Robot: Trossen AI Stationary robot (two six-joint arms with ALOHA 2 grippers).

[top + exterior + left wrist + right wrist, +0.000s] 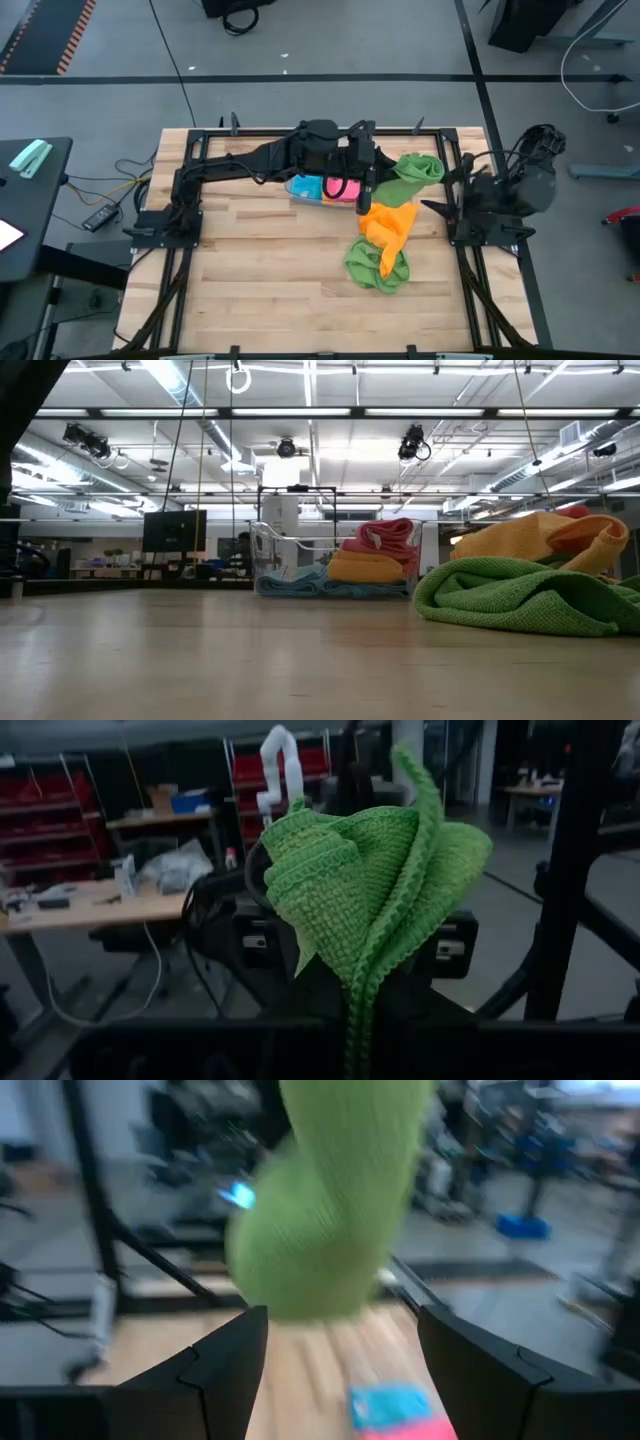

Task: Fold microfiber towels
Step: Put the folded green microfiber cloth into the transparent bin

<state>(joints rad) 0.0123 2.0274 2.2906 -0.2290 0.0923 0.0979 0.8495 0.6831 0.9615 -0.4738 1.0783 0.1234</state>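
A green microfiber towel hangs bunched from the left tool, pinched shut on it above the wooden surface near the right tool, whose fingers are spread. It looks soft, light and floppy; a corner offers the best hold.

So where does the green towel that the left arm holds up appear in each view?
High view: held green towel, right of centre on table.
Low view: not in it.
Left wrist view: centre, hanging bunched.
Right wrist view: top centre, blurred.
Shared landmark: clear tray of folded towels.
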